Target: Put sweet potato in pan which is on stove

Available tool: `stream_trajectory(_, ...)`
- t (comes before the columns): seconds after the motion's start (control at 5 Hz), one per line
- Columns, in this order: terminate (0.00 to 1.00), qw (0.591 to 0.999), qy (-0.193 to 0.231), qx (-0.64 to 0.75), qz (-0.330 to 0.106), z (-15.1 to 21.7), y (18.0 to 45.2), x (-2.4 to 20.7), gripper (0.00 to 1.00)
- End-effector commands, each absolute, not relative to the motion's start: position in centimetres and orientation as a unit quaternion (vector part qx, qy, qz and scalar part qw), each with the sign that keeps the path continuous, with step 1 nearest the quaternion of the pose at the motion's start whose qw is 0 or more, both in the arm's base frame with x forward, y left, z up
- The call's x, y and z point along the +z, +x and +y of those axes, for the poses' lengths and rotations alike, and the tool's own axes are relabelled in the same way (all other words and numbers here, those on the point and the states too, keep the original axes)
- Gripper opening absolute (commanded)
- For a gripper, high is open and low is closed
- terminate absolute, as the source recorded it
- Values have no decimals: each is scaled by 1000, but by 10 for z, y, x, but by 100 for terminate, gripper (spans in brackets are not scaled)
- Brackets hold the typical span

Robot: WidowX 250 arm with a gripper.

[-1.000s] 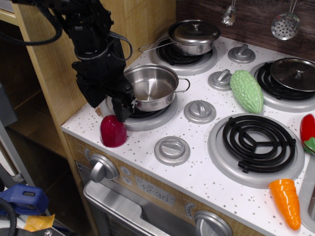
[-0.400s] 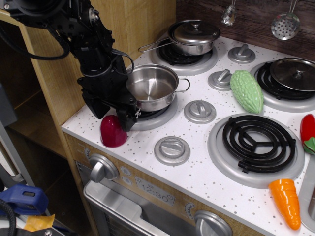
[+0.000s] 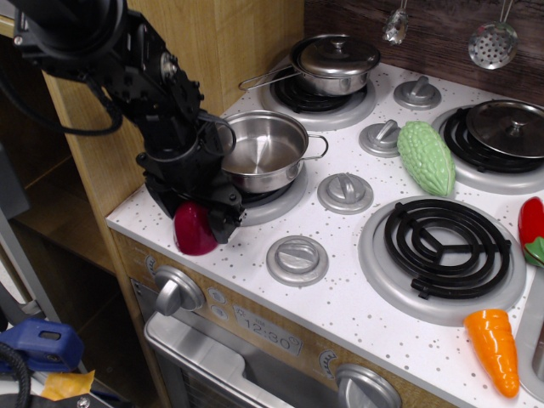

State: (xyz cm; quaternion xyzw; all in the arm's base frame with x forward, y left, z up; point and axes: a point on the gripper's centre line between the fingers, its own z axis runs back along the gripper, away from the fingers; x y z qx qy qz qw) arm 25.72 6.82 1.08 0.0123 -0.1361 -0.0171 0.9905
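Observation:
The sweet potato (image 3: 190, 236), a dark red-magenta dome, sits on the white speckled stove (image 3: 340, 285) at its front left corner. The black gripper (image 3: 201, 219) has come down over it from above. One finger (image 3: 223, 223) stands to the right of the toy and the other is hidden behind it, so the jaws look open around it. The top of the toy is covered by the gripper. The pan (image 3: 263, 153), a shiny lidless steel pot, stands empty on the front left burner just behind and to the right of the gripper.
A wooden panel (image 3: 93, 144) rises close on the left. A lidded long-handled pot (image 3: 333, 58) is at the back. A green gourd (image 3: 425, 157), a grey knob (image 3: 297, 259), an orange carrot (image 3: 495, 350) and a bare coil burner (image 3: 442, 246) lie to the right.
The gripper has come down and slightly right from just above onto the sweet potato. The toy and the pan have not moved.

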Motion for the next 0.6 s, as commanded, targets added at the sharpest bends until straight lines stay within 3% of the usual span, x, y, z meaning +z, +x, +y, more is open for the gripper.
stream_trajectory(0.0, 0, 989, 13, -1, -149, 65, 259, 15, 0)
stream_trajectory(0.2, 0, 989, 11, -3, -144, 63, 260, 20, 0)
stream_trajectory(0.4, 0, 988, 41, -4, -147, 53, 264, 45, 0)
